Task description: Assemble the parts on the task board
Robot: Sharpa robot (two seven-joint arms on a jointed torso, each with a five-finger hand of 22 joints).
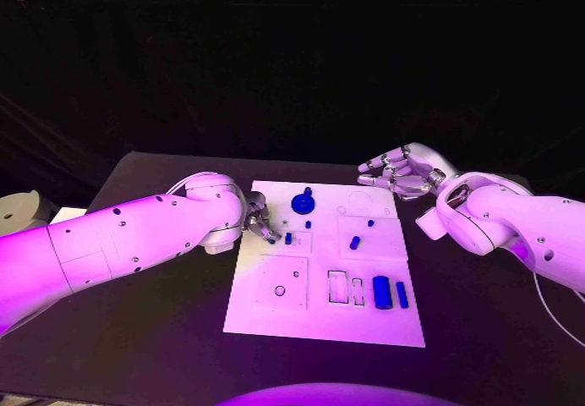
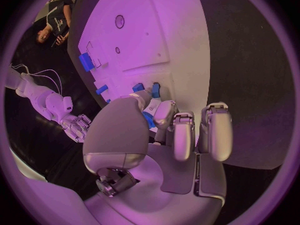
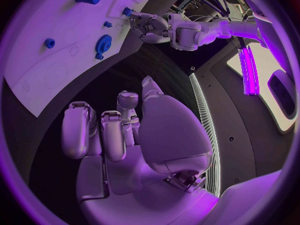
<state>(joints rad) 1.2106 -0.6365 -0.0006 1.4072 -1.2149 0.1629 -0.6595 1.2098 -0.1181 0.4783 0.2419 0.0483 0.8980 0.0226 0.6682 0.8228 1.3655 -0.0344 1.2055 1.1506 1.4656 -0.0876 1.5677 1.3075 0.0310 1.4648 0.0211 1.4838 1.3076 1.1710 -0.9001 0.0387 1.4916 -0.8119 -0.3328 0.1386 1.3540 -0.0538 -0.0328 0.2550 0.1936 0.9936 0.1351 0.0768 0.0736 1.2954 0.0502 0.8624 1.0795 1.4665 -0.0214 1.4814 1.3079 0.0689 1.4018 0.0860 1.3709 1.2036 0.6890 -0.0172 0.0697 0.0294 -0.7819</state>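
Observation:
The white task board [image 1: 319,317] lies in the middle of the table. On it are a blue gear [image 1: 303,202], a thick blue cylinder [image 1: 381,292], a blue bar [image 1: 401,294] and a few small blue pegs [image 1: 355,243]. My left hand [image 1: 259,222] is at the board's left edge and pinches a small blue peg [image 2: 154,90] between thumb and a finger, just over the board [image 2: 169,30]. That peg [image 3: 127,11] also shows at the left hand's [image 3: 150,25] fingertips. My right hand [image 1: 400,171] hovers off the board's far right corner, fingers loosely bent, holding nothing.
Recesses and slots mark the board's near half [image 1: 283,283]. Black tabletop [image 1: 146,338] surrounds the board. A pale round object [image 1: 19,211] sits off the table's left edge.

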